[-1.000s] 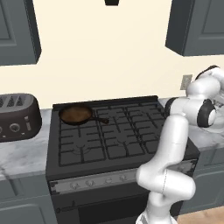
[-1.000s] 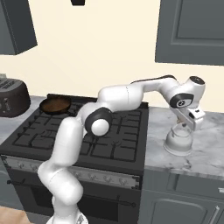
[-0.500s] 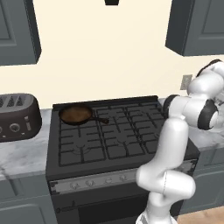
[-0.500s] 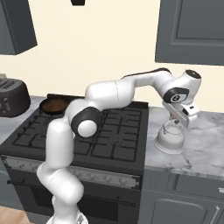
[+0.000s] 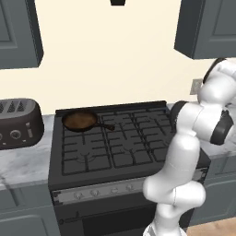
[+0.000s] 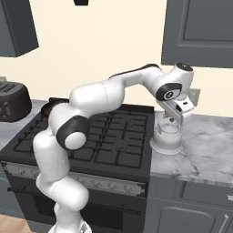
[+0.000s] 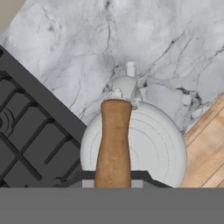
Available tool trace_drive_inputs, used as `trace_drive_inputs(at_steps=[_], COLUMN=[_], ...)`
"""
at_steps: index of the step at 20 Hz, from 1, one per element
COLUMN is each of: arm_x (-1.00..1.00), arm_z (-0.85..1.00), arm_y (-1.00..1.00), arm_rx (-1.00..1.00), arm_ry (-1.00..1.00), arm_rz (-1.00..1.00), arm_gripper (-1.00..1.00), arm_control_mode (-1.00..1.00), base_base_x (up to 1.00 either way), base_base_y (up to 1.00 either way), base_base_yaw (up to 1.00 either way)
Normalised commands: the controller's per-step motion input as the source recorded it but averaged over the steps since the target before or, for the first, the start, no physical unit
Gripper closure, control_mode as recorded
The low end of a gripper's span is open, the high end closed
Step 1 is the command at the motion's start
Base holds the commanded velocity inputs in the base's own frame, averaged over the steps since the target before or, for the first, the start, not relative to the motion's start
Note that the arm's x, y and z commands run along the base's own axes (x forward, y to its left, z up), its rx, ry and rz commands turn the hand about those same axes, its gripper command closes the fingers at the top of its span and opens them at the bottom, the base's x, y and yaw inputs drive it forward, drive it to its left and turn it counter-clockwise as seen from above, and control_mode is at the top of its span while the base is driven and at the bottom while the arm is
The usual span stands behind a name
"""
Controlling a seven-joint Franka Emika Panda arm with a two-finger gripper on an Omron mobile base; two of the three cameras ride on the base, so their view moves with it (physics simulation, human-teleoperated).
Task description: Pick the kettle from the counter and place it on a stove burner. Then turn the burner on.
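Here, one kettle (image 6: 166, 135) is seen on the marble counter (image 6: 205, 145), just beside the right edge of the black stove (image 6: 86, 141). From the hand camera the kettle (image 7: 144, 144) is viewed from straight above, with its short spout (image 7: 130, 68) pointing away and the brown wooden piece of its handle (image 7: 113, 142) running down the middle of the lid.

One gripper (image 6: 174, 117) is held directly over the kettle, down at the handle. Its fingertips are hidden at the bottom of the hand camera's picture, so whether it is open, closed or gripping the handle cannot be told.

One frying pan (image 5: 80, 120) is counted, resting on the back left burner (image 5: 87, 125); nothing can be made out inside it but its brown base. One toaster (image 5: 16, 123) stands on the counter (image 5: 23, 166) left of the stove. A row of knobs (image 5: 103, 190) is set along the stove front, too small to count surely. The remaining burners are bare.
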Motion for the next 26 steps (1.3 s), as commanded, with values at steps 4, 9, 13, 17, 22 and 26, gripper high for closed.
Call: trace_drive_inputs(at_steps=[4,9,13,17,22,26], arm_x=[-0.2,-0.25,-0.24,-0.23,-0.21,-0.18], arm_z=[0.3,0.14,0.21,0.26,0.28,0.25], arm_y=[0.4,0.38,0.3,0.32,0.36,0.38], arm_rx=[-0.09,-0.07,-0.01,0.0,0.0,0.0], arm_ry=[0.0,-0.02,0.0,0.0,0.0,0.0], arm_rz=[0.0,0.0,0.0,0.0,0.0,0.0], arm_gripper=[1.0,1.0,1.0,1.0,1.0,1.0], arm_control_mode=[-1.0,-1.0,-1.0,-1.0,-1.0,-1.0], base_base_x=[0.0,0.0,0.0,0.0,0.0,0.0], base_base_y=[0.0,0.0,0.0,0.0,0.0,0.0], base_base_yaw=[0.0,0.0,0.0,0.0,0.0,0.0])
